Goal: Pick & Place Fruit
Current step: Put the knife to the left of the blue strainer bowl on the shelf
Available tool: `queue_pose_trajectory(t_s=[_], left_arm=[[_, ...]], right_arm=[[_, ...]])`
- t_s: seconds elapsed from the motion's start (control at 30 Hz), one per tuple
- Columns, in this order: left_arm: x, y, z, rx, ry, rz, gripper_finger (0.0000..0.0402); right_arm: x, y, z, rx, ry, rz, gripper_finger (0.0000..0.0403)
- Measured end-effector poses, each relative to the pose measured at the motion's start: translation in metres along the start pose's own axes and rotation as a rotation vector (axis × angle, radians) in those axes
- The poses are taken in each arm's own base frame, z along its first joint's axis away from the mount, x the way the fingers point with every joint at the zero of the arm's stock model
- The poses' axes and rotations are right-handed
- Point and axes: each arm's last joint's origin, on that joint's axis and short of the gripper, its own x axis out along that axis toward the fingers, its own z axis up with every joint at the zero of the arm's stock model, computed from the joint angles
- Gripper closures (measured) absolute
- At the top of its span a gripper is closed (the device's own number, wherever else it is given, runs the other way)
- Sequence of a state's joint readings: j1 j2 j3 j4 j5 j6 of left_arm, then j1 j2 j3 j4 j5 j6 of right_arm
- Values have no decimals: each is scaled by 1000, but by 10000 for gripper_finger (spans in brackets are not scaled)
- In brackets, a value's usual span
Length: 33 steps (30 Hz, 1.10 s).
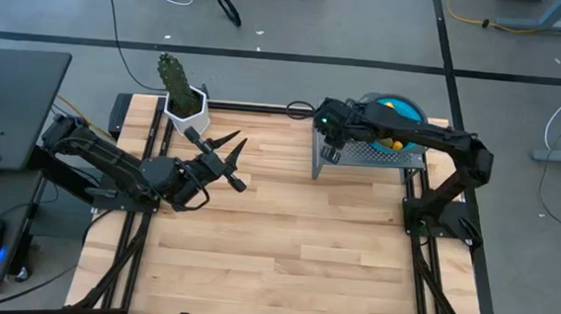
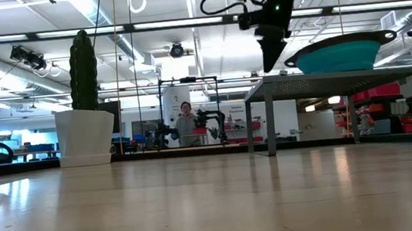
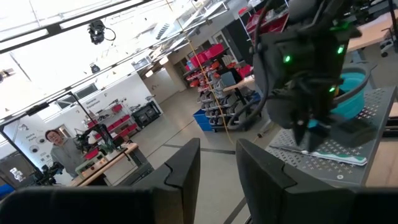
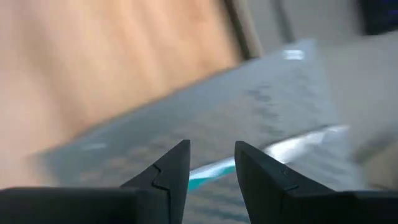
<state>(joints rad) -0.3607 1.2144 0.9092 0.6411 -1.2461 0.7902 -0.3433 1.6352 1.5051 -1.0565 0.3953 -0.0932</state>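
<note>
Yellow fruit point(image 1: 391, 107) lies in a teal bowl point(image 1: 408, 126) on a perforated metal stand point(image 1: 360, 155) at the table's far right; my right arm hides part of the bowl. My right gripper point(image 1: 327, 145) hangs open above the stand's left end, slanting down, with nothing between its fingers point(image 4: 211, 165). Below it on the stand lies a knife point(image 4: 292, 148) with a teal handle. My left gripper point(image 1: 236, 161) is held open above the table's left half, roughly level and pointing toward the stand, empty point(image 3: 217, 168).
A green cactus in a white pot point(image 1: 184, 99) stands at the far left, close beside my left gripper. The wooden tabletop point(image 1: 285, 237) stretches bare toward the near edge. In the low view the bowl point(image 2: 340, 53) sits raised on the stand point(image 2: 339, 80). A person point(image 2: 186, 123) stands in the room beyond.
</note>
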Motion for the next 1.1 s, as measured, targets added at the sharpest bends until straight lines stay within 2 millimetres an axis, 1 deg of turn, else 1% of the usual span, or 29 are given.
queue_pose_trajectory(t_s=[0.07, 0.13, 0.33, 0.53, 0.67, 0.8, 0.97, 1.1], left_arm=[[0, 0, 0, 0, 0, 0, 290], [0, 0, 0, 0, 0, 0, 290], [0, 0, 0, -2, 0, 0, 290], [0, 0, 0, 0, 0, 0, 290], [0, 0, 0, 1, 1, 1, 290], [0, 0, 0, 0, 2, 2, 290], [-1, 0, 0, 0, 0, -2, 290], [-1, 0, 0, 0, 0, -2, 290]], right_arm=[[-5, 3, -2, 37, -9, 96, 265], [-8, 8, -4, 35, 4, 123, 265], [-10, 19, -3, -5, 4, 101, 265], [-11, 29, -1, -79, 2, -1, 265], [-11, 35, 0, -103, 1, -5, 265], [-6, 41, -3, -112, 11, -5, 265], [8, 48, -14, -143, 62, -50, 265], [9, 49, -14, -150, 59, -93, 265]])
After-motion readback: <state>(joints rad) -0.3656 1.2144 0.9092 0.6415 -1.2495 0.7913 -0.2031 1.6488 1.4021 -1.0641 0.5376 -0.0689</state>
